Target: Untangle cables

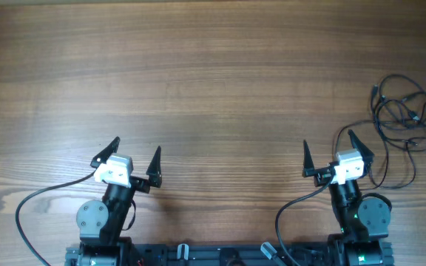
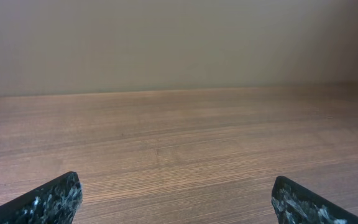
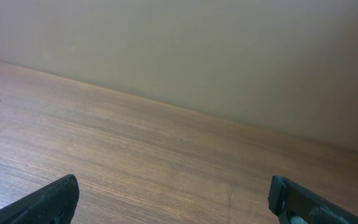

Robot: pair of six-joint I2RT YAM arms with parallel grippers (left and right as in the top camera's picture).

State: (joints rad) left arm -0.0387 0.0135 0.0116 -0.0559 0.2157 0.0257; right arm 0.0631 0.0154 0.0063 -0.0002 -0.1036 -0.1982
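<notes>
Wood tabletop (image 1: 213, 74) fills your overhead view, with bare grain running the full width ahead of both arms, so you have open room to the far edge and across the middle. In both wrist views, a plain beige wall (image 2: 179, 37) stands past that far edge.

The two arm bases sit well apart at the near edge, each trailing its own black supply cord (image 1: 28, 207) in a loop along that edge.

Your tangle of thin black cables (image 1: 409, 118) lies at the table's right edge, beyond and to the right of the right arm. One loop hangs down just beside that arm's wrist, and a strand curves close by its outer fingertip. They do not touch.

Your left gripper (image 1: 137, 144) has its fingers spread wide over bare wood, holding nothing, far from the cables. Your right gripper (image 1: 328, 138) is spread equally wide and holds nothing, with the tangle off to its right.
</notes>
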